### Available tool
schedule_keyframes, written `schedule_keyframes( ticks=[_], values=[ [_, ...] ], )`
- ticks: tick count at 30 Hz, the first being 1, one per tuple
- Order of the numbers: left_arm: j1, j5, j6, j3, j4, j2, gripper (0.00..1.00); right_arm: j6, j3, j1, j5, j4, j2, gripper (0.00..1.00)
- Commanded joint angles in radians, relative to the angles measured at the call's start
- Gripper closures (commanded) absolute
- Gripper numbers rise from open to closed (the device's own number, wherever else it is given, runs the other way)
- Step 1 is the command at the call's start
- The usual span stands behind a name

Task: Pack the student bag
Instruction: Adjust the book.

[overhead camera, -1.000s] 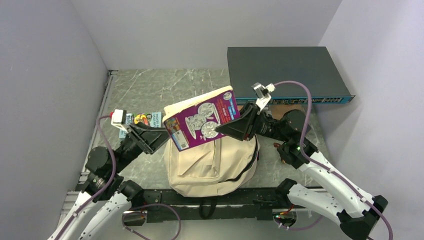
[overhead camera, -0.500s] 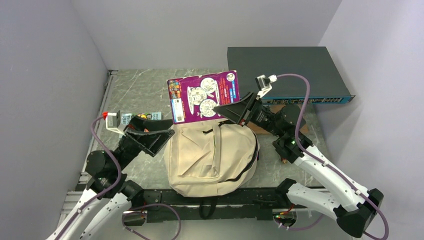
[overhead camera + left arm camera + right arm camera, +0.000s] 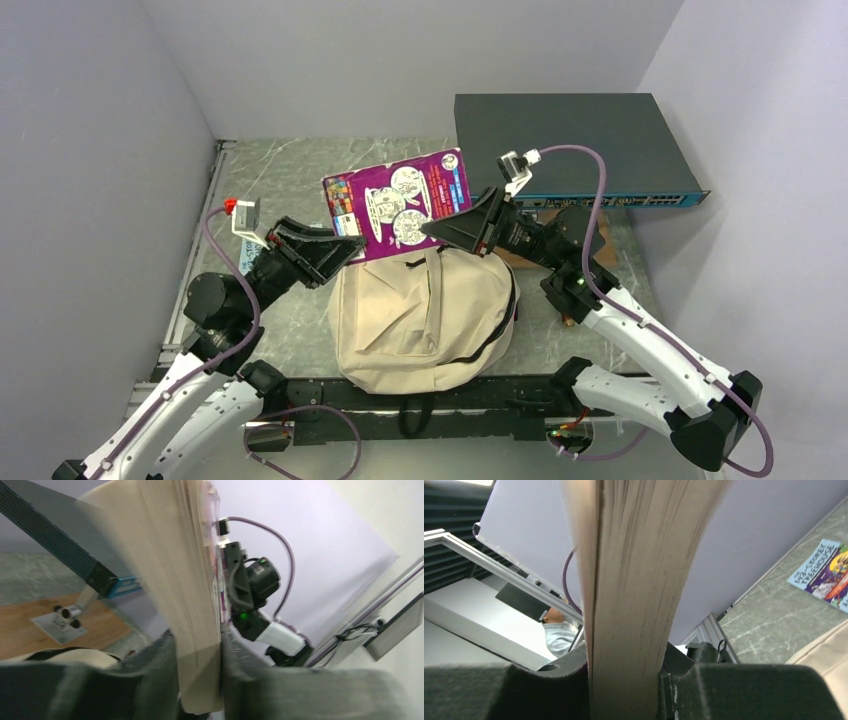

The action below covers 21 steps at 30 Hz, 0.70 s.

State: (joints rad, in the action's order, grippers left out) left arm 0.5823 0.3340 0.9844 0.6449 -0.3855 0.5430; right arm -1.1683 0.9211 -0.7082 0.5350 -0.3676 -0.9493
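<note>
The cream student bag (image 3: pixel 420 320) lies flat at the near middle of the table, front pocket up; a strip of it shows in the right wrist view (image 3: pixel 830 652). A thick purple paperback (image 3: pixel 398 200) hangs tilted in the air above the bag's far end. My right gripper (image 3: pixel 433 228) is shut on its right edge, with the page block (image 3: pixel 634 580) filling the jaws (image 3: pixel 624 680). My left gripper (image 3: pixel 345 250) has its two fingers on either face of the book's lower left corner (image 3: pixel 195 605), pads against it (image 3: pixel 197 680).
A dark network switch (image 3: pixel 570 145) stands at the back right, with a wooden board (image 3: pixel 30 630) under its front edge. A blue-covered book (image 3: pixel 824 572) lies on the marble tabletop at the left. Walls close in on the left, back and right.
The right arm swung the book slightly toward the back above the bag. My left gripper rose toward it, opened wide, then closed on its lower left corner.
</note>
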Motion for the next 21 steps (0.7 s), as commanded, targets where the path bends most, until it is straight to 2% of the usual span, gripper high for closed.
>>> schedule_keyframes(
  ticks=[1,2,3,7,12,16,21],
  values=[
    [0.002,-0.067,-0.059,0.025,0.053,-0.038,0.85,0.043,0.015,0.003,0.039,-0.051,0.065,0.87],
    [0.002,-0.081,-0.058,0.006,0.061,-0.056,0.95,0.054,0.019,0.003,0.043,-0.022,0.072,0.81],
    [0.002,-0.103,-0.049,-0.015,0.062,-0.073,1.0,0.063,0.024,0.002,0.049,0.0,0.075,0.77],
    [0.0,-0.109,0.031,-0.108,-0.003,-0.13,1.0,0.124,0.059,0.005,0.096,0.093,0.082,0.59],
    [-0.028,-0.081,0.077,-0.089,0.12,-0.196,1.0,0.214,0.129,0.008,0.195,0.195,0.076,0.43],
    [-0.033,-0.078,0.105,-0.097,0.111,-0.239,1.0,0.163,0.094,0.009,0.26,0.097,0.079,0.37],
    [-0.042,0.098,0.094,-0.03,0.129,-0.169,1.0,0.09,0.069,0.009,0.311,-0.034,0.056,0.38]
  ],
)
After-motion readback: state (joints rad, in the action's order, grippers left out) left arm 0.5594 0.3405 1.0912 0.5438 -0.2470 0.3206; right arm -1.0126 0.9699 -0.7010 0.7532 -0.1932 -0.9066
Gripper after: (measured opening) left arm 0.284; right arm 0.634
